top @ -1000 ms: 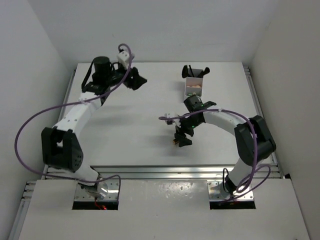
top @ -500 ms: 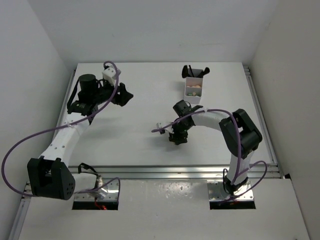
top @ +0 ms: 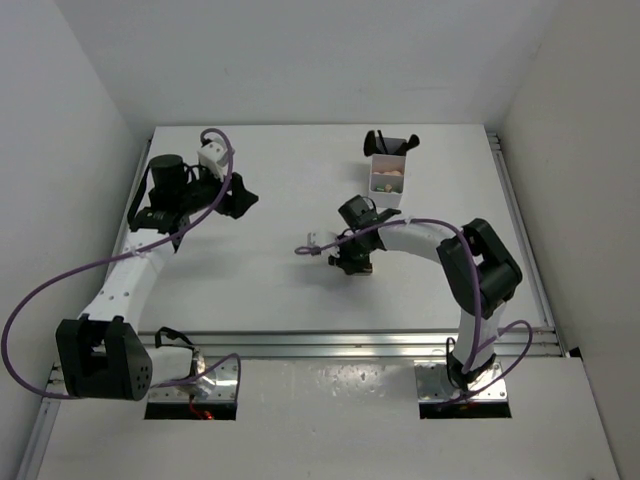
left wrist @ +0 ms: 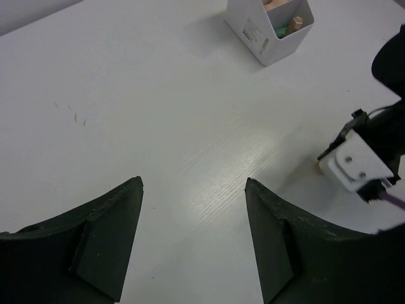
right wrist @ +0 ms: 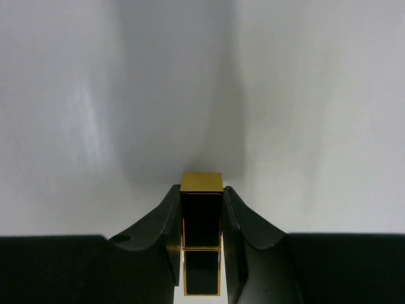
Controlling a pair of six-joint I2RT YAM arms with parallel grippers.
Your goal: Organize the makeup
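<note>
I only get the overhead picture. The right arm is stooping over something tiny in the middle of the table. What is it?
Observer: A gold-and-black lipstick. The right wrist camera shows it pinched between the right arm's jaws.
Visitor: Is the left arm carrying anything?
Observer: No. Its wrist camera shows the left arm's jaws open, with only bare table between them.
Visitor: What's in the white box at the back?
Observer: The left wrist camera looks into the box and shows a green tube standing in one compartment.
</note>
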